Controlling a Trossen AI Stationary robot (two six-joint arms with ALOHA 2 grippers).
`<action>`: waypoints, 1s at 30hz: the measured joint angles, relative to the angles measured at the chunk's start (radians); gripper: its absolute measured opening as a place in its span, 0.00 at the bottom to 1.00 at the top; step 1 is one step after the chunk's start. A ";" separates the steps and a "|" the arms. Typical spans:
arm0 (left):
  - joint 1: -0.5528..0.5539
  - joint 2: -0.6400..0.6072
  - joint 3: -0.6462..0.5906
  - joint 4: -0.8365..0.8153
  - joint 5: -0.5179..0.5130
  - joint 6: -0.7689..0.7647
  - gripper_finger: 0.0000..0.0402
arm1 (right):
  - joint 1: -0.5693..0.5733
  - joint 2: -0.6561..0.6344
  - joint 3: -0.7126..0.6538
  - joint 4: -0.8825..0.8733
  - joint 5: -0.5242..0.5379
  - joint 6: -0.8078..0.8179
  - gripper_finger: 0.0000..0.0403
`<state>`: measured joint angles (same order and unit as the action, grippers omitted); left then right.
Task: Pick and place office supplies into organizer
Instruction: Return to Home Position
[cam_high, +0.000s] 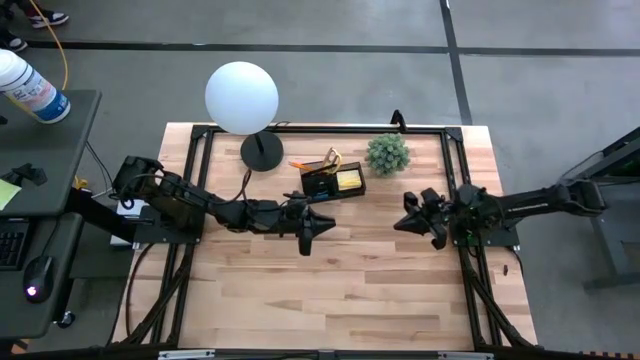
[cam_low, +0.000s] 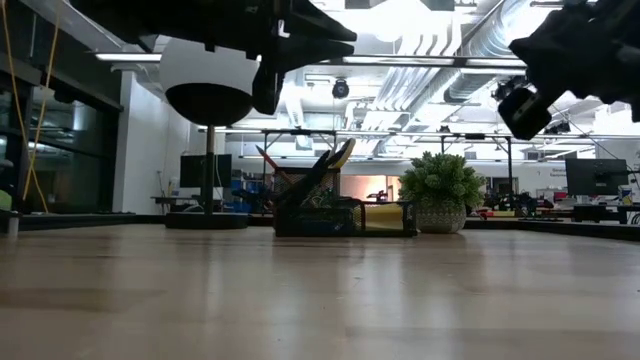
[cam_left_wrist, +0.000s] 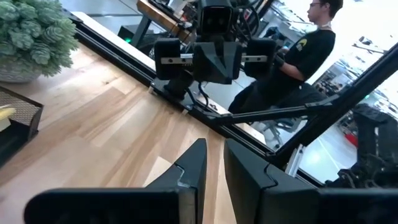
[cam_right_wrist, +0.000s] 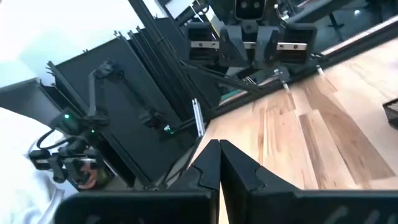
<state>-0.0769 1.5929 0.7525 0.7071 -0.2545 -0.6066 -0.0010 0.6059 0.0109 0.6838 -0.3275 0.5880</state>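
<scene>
At the back of the table (cam_high: 350, 290), the organizer (cam_high: 333, 183) sits between the globe lamp (cam_high: 242, 97) and the potted plant (cam_high: 387, 153), and it's loaded. The yellow scissors (cam_high: 333, 157) poke up, the sticky-note pad (cam_high: 349, 180) fills the plant-side compartment, and an orange pencil (cam_high: 298, 163) leans out toward the lamp. The left gripper (cam_high: 322, 221) hovers over bare wood just in front of the organizer, fingers a narrow gap apart, empty. The right gripper (cam_high: 404, 224) hangs facing it, jaws all but pressed together, empty too.

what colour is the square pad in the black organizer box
Yellow: the square sticky-note pad shows best in the high view.
</scene>
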 joint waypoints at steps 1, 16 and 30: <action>0.000 0.000 0.000 0.000 0.002 0.000 0.12 | 0.000 -0.036 0.000 -0.040 0.002 0.000 0.00; 0.000 0.000 0.000 0.000 0.004 0.000 0.12 | 0.000 -0.456 0.000 -0.567 0.028 0.003 0.00; 0.000 0.000 0.000 -0.001 0.004 -0.004 0.12 | 0.000 -0.600 0.001 -0.652 0.257 -0.192 0.00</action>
<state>-0.0765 1.5925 0.7525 0.7063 -0.2506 -0.6103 -0.0010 0.0063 0.0119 0.0315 -0.0703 0.3959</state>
